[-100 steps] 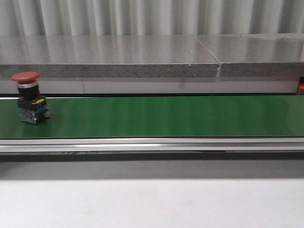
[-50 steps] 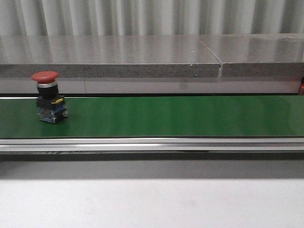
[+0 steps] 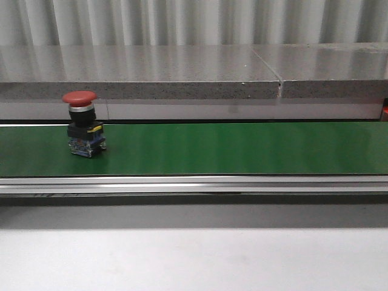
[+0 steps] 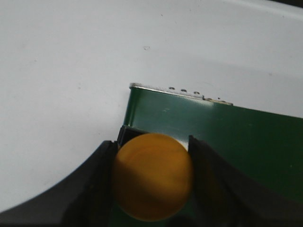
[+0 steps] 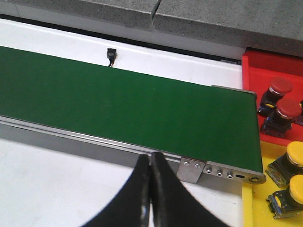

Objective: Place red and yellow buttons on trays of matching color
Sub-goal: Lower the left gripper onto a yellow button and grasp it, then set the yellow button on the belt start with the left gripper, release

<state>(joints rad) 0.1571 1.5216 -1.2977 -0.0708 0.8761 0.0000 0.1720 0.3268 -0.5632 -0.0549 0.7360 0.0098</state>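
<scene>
While the left gripper (image 4: 152,189) clamps a yellow dome-capped button (image 4: 152,182), the upright red mushroom-head button (image 3: 84,123) sits left of frame; the right gripper (image 5: 151,182), seemingly nearer the trays, is closed empty.

Long green conveyor belt (image 3: 242,148) on a white surface (image 3: 194,257), speckled grey stone ledge (image 3: 151,73) behind, corrugated wall (image 3: 194,21) beyond.
</scene>
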